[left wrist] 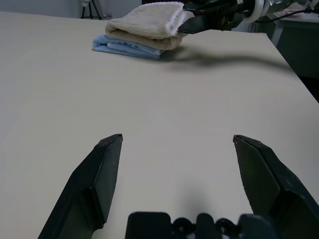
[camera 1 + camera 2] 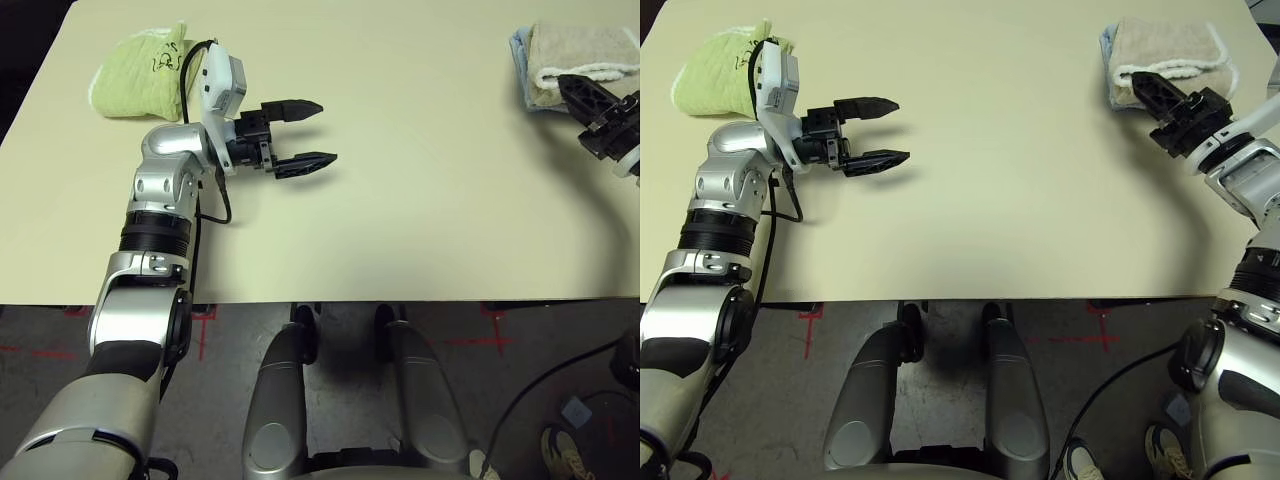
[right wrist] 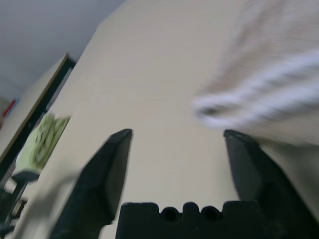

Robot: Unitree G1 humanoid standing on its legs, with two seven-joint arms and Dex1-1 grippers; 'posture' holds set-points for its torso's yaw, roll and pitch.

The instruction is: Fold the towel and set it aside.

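Right gripper (image 2: pixel 1145 90) spread wide in its own wrist view, nothing between the two black fingers (image 3: pixel 107 174), tips right at the near, white-stitched edge of the towel (image 2: pixel 1170 50); contact with the cloth not possible to tell. Towel folded, beige, lying at the far right of the worktop (image 2: pixel 420 200), stacked on top of a light blue folded towel (image 1: pixel 119 46) whose edge peeked out beneath it and on the side facing the middle of the worktop. Seen from the left wrist view, right gripper's dark tip against the white edging on the upper fold of the towel, with its shadow stretched across the worktop beside the stack. Left gripper (image 2: pixel 305 135) well apart from the towel, over the left part of the worktop, pointed level across toward the right side, also wide open and empty, with bare worktop between it and the stack. Behind the left arm, near the far left corner, a lime green folded towel (image 2: pixel 135 75) with dark markings on it.
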